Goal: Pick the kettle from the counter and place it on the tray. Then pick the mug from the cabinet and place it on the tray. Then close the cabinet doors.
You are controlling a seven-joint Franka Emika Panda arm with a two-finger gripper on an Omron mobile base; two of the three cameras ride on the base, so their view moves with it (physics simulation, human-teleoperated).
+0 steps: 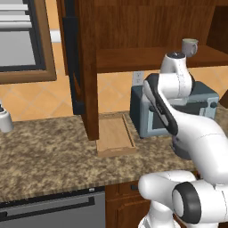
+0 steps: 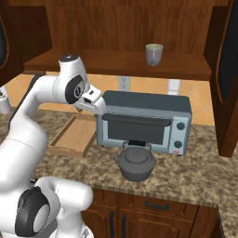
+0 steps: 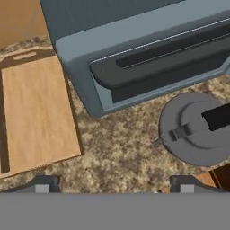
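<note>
Gripper (image 3: 112, 185) spread wide, holding nothing, above the counter (image 3: 121, 148) between the empty tray (image 3: 38, 117) and the kettle (image 3: 197, 130).

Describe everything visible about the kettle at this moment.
The squat round dark grey metal kettle stands upright on the speckled brown-and-beige granite counter, just in front of the blue-grey toaster oven and near the counter's front edge. Its black arched handle is raised over a small lid knob. In the hand view the kettle appears from above as a round lidded body with the handle crossing it. Nothing grips it; the shallow light wooden tray lies apart, off to its left.
</note>
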